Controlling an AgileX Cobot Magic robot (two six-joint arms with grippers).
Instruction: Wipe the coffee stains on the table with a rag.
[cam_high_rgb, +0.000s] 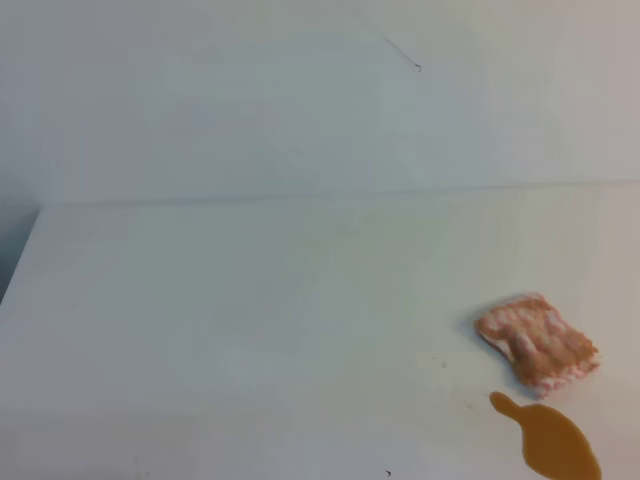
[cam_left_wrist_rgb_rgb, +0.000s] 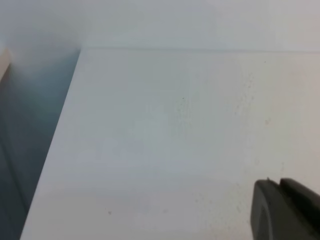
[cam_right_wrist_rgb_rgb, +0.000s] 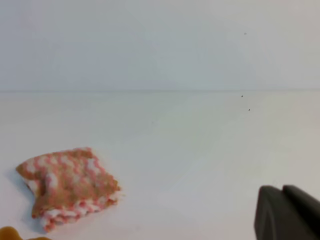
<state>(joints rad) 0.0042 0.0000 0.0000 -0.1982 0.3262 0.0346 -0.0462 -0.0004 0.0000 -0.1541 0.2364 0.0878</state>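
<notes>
The rag lies loose on the table, just beside the stain but apart, handy for a short drag; only a dark corner of each gripper shows; aperture undeterminable.

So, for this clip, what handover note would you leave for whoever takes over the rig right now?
Left gripper: only a dark corner shows in its wrist view, holding nothing visible; jaws state unclear.
Right gripper: same, a dark corner only, away from the cloth.
The orange-pink mottled cloth rag lies untouched on the plain white table, just behind the glossy amber-brown coffee puddle, apart from it.
Done: nothing yet.
Left: pick up the rag, likely with the right arm, and wipe the puddle.
</notes>
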